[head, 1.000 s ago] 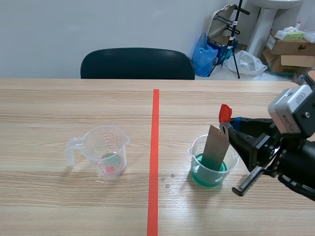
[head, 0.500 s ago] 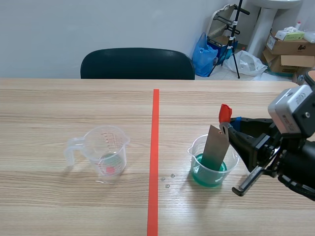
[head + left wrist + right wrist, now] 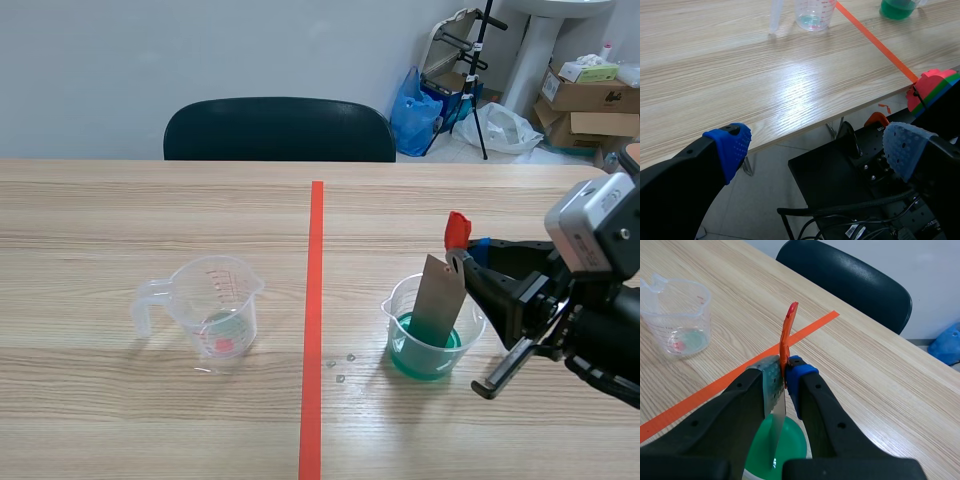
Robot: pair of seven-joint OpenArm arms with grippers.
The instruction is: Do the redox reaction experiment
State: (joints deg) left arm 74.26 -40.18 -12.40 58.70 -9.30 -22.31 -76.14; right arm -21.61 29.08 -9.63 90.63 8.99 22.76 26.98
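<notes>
- Metal strip (image 3: 437, 300), grey with a red-orange top end, is pinched flat between the two pads of the right gripper (image 3: 785, 380); the fingers are pressed on it just below the red part, which sticks up above them.
- From the grip the strip slants down toward 7 o'clock, and its lower end stands in the green liquid (image 3: 415, 355).
- That liquid fills the bottom part of a clear beaker (image 3: 476, 325), which stands on the table (image 3: 120, 210) under the gripper's fingertips. The strip hangs inside the beaker's rim.
- A few small droplets (image 3: 341, 368) lie on the wood at 8 o'clock from the beaker, near it.
- An orange-red tape line (image 3: 316, 300) runs from 12 to 6 o'clock down the middle of the table, just past the droplets.
- Across the line, at 9 o'clock from the beaker and well apart from it, stands a clear measuring cup (image 3: 210, 300) with red markings, a faint green trace at its bottom, and its handle toward 9 o'clock.
- The left gripper (image 3: 818, 146) hangs off the near edge of the table, its blue pads wide apart with nothing between them; the cup and beaker are far ahead of it.
- A dark chair (image 3: 280, 130) stands at the table's 12 o'clock side.
</notes>
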